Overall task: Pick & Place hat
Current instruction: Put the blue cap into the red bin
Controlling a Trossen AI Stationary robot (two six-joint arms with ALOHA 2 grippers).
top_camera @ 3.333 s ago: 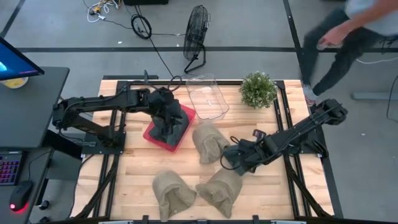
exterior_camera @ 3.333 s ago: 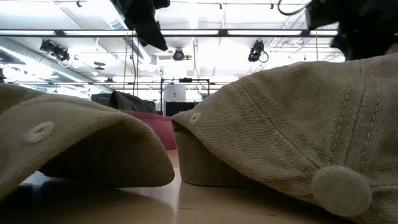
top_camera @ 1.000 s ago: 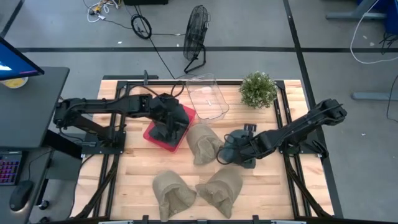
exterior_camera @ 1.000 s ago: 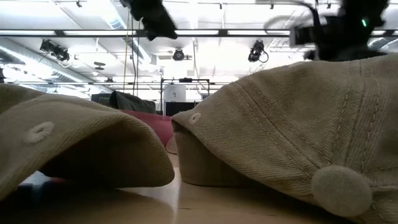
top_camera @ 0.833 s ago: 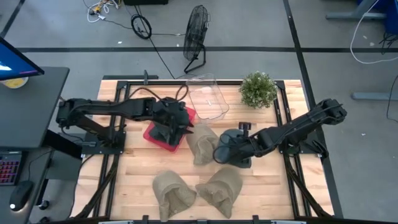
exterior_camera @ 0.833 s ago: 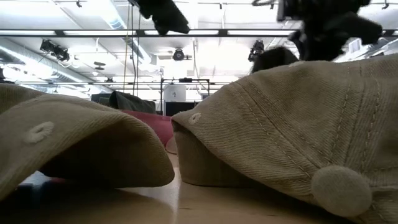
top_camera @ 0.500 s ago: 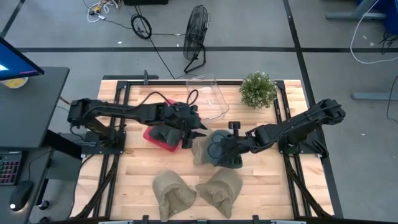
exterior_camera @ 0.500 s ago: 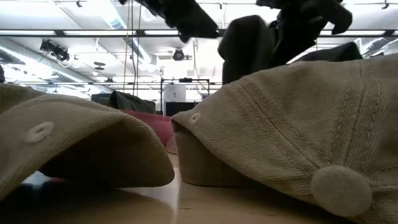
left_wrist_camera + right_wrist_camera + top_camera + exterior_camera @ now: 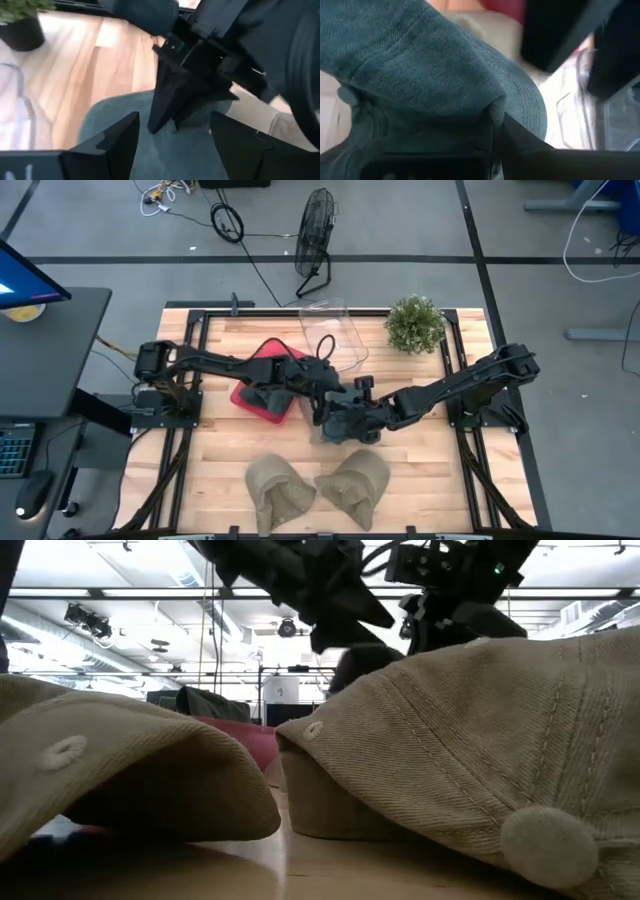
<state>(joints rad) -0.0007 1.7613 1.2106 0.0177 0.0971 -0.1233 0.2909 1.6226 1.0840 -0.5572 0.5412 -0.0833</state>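
A dark teal hat (image 9: 345, 424) is at the table's middle, over a khaki hat (image 9: 318, 418); it also shows in the left wrist view (image 9: 150, 150) and fills the right wrist view (image 9: 415, 60). My right gripper (image 9: 352, 412) is shut on it. My left gripper (image 9: 325, 395) reaches in from the table's left and is open. Its fingers (image 9: 112, 142) stand either side of the hat's cloth, facing the right gripper (image 9: 172, 107); I cannot tell whether they touch it. Two more khaki hats (image 9: 280, 488) (image 9: 355, 480) lie on their brims near the near edge. My right gripper pinches a raised fold of the teal hat's crown (image 9: 492, 107) between its two fingers (image 9: 520, 142), coming from the table's right and slanting down. The hat spreads out below the fingers above the khaki hat. Whether it rests there or is lifted clear cannot be told.
A red tray (image 9: 262, 380) holding dark hats lies left of both grippers. A clear plastic bin (image 9: 335, 335) and a potted plant (image 9: 415, 325) stand along the far edge. In the low view two khaki hats (image 9: 120, 770) (image 9: 480, 750) block most of the table.
My right gripper has carried the teal hat toward the table's left, from right of centre to over the middle khaki hat. My left gripper has moved from above the red tray toward the table's right and come up against the hat.
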